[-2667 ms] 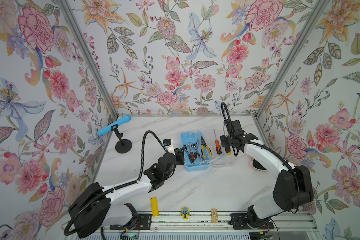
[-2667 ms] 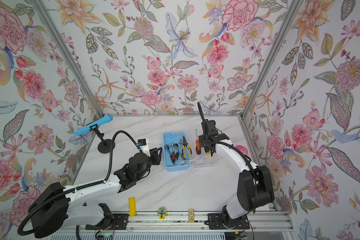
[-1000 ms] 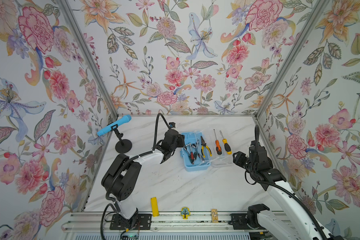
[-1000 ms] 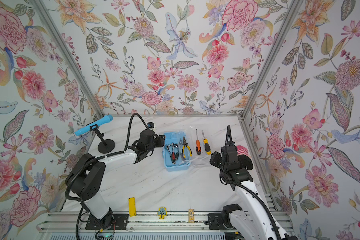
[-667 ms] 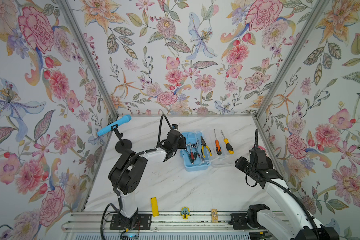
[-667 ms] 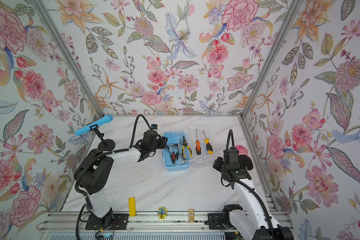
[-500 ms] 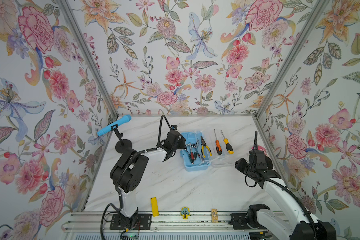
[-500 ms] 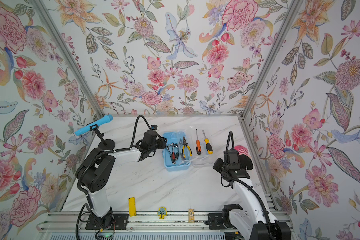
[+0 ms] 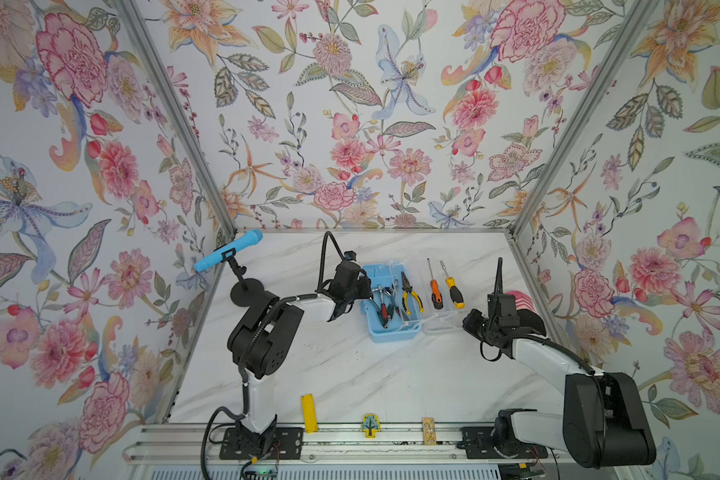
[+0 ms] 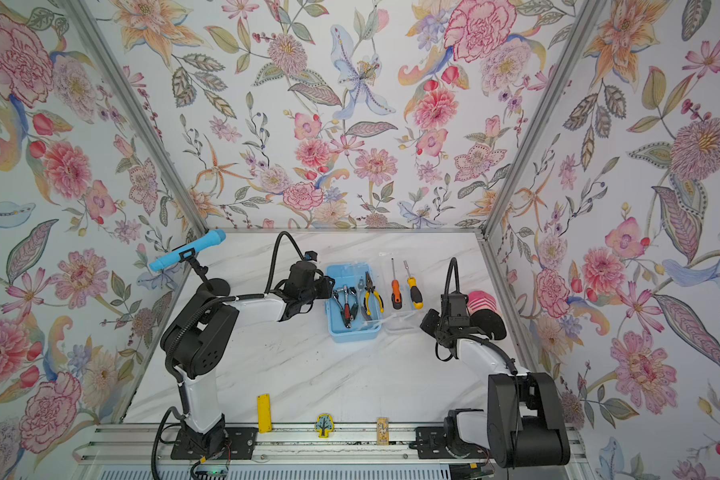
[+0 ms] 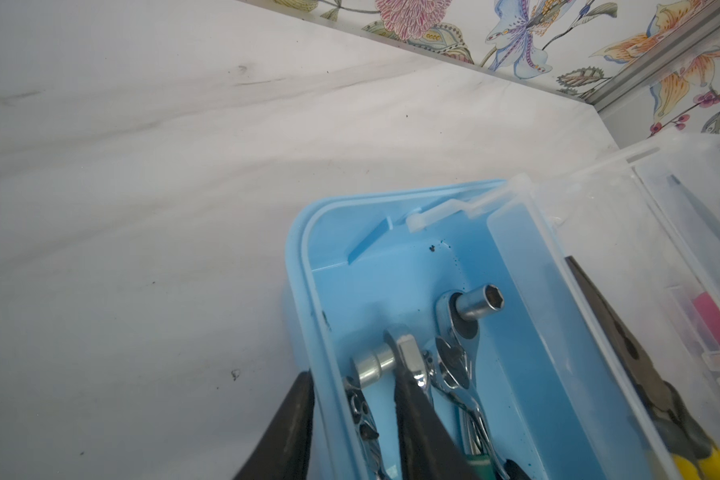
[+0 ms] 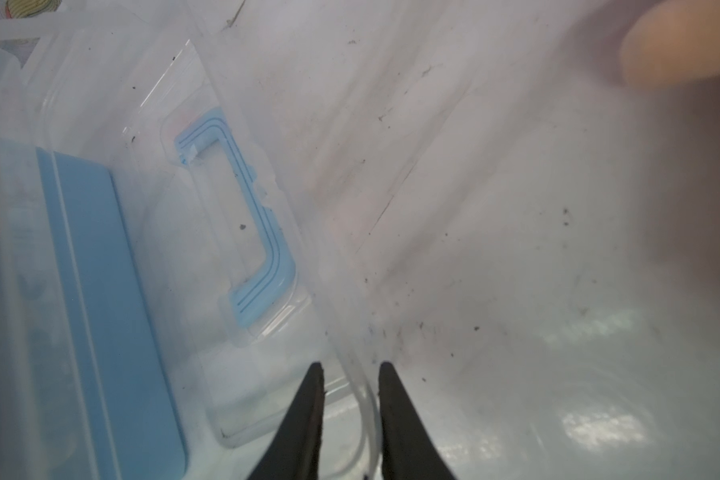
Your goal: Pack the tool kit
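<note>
1. The box [image 9: 391, 332] [image 10: 352, 330] is sitting open on the table [image 9: 350, 374], towards the back and middle in both top views. Its lid [image 9: 443, 326] [image 10: 400, 324] is lying flat at its right side.
2. Two ratchets [image 9: 382, 305] [image 11: 458, 332] are lying inside the box, socket ends pointing to the back.
3. The pliers [image 9: 410, 295] [image 10: 373, 297] are lying along the box's right edge, yellow grips to the front. Whether they are fully inside is not showing.
4. The orange screwdriver [image 9: 435, 293] and yellow screwdriver [image 9: 454, 293] are lying side by side within the lid's outline, tips pointing back.
5. The left gripper [image 9: 360, 286] [image 11: 350, 357] is reaching over the box's left wall. One finger [image 11: 287, 436] is sitting outside the wall, the other [image 11: 416, 415] inside beside a ratchet head. They are standing apart, and I cannot tell whether they are pinching the wall.
6. The right gripper [image 9: 468, 322] [image 12: 351, 368] is sitting low at the lid's front right corner. Its fingers [image 12: 304, 424] are standing close together on either side of the thin rim. I cannot tell whether they are pinching it.
7. The lid's blue handle [image 12: 258, 232] is showing through the clear plastic.
</note>
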Motion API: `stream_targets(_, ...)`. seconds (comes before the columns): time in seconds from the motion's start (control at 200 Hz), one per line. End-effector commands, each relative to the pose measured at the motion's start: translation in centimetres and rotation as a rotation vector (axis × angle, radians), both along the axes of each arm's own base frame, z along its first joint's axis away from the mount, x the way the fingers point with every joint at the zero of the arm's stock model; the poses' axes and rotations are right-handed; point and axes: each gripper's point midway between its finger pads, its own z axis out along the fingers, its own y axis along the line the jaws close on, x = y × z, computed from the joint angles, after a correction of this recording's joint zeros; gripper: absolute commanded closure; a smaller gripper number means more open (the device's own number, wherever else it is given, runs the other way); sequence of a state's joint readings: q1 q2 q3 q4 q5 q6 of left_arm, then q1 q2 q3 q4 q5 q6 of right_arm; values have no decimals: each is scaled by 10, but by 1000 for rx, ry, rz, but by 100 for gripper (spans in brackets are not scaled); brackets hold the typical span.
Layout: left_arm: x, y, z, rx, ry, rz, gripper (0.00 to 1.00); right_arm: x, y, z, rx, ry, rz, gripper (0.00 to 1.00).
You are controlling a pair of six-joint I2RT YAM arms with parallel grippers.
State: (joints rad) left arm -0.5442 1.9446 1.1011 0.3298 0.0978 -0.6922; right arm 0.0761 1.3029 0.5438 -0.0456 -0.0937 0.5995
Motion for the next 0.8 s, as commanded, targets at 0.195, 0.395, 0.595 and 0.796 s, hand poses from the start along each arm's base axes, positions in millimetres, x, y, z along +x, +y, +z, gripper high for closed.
stream_targets(0.195, 3, -1, -5, -37, -7, 4, 93, 16, 0, 5, -25, -50, 16, 100)
stream_targets(0.395, -5, -1, 0, -53, -15, 16, 98, 23, 0, 40, -113, -146, 20, 100)
stream_targets(0.595, -15, -12, 3, -65, -17, 13, 99, 31, 28, 101, -193, -328, 88, 100)
stream_targets(0.796, -22, -24, 2, -87, -10, 3, 99, 20, 63, 164, -283, -526, 152, 100)
